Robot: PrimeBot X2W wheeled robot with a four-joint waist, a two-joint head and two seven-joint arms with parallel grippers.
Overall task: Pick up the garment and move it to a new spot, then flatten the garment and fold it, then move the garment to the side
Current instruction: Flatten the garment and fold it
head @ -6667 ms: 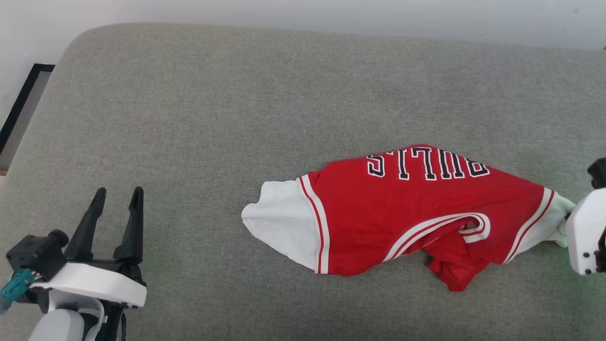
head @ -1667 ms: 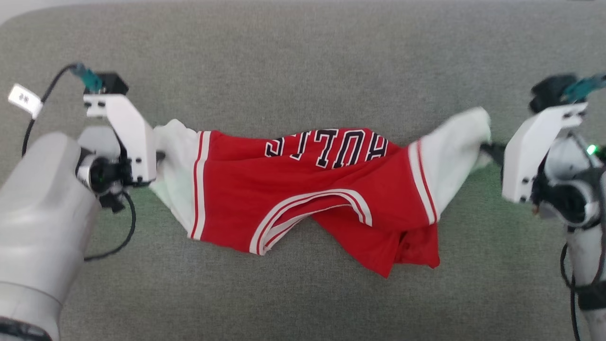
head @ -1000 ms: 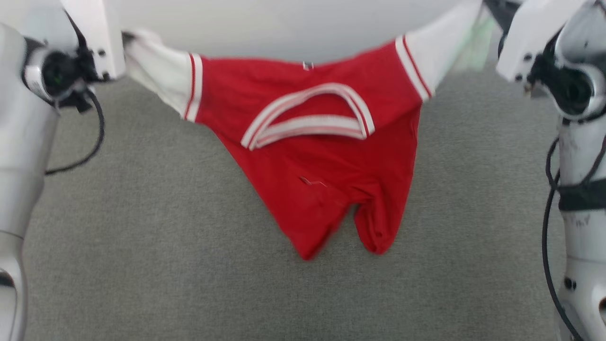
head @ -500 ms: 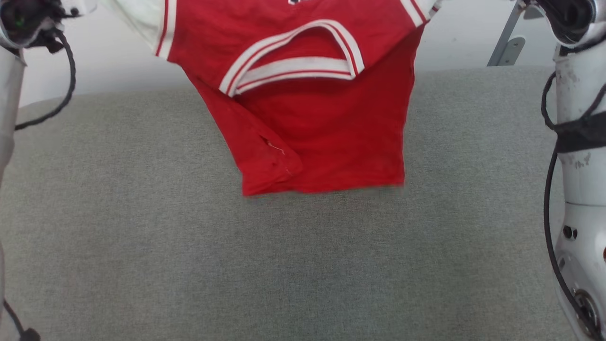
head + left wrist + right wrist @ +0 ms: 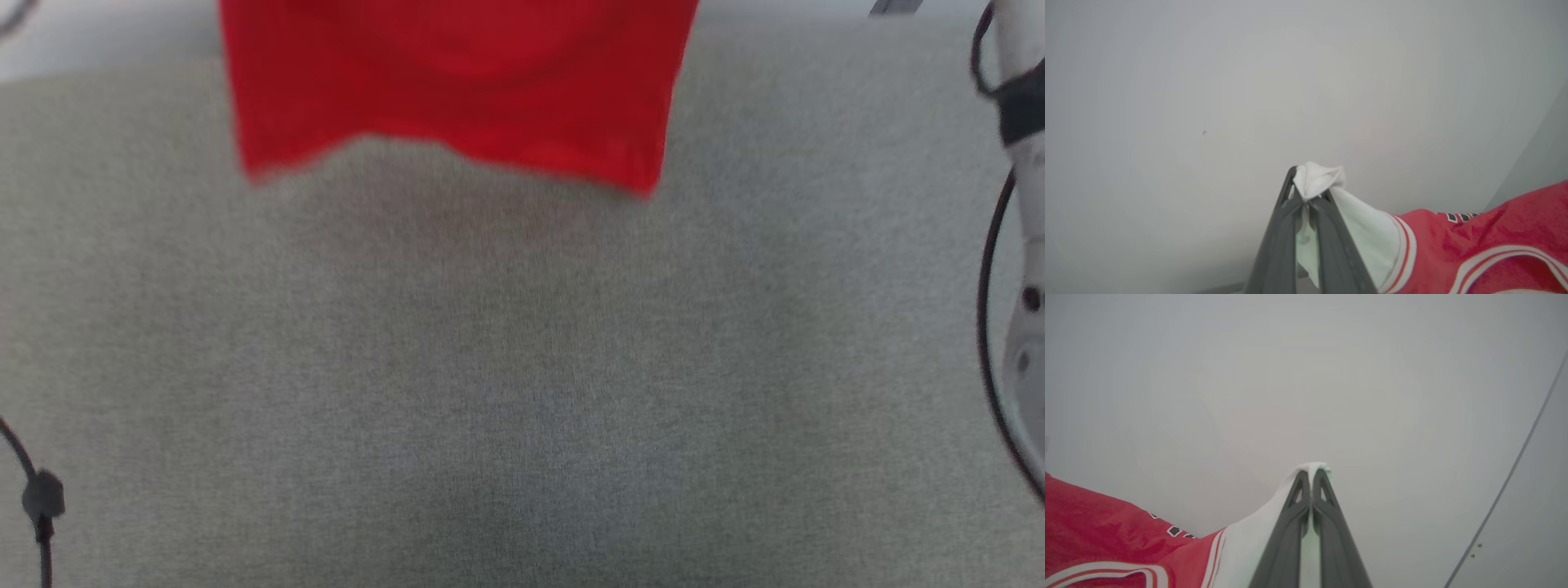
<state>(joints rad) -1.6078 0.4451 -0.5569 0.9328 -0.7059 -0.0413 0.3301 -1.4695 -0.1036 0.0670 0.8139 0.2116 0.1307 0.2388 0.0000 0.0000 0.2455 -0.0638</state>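
Lifted higher than a moment ago, the garment is hanging over the grey cushion. The left gripper is pinching one white sleeve tip between closed fingers, and the right gripper is pinching the other.

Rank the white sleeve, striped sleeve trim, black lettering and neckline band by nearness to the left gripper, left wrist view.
1. White sleeve: pinched in the left gripper.
2. Striped sleeve trim: just right of it.
3. Black lettering: farther right.
4. Neckline band: lower right, farthest.
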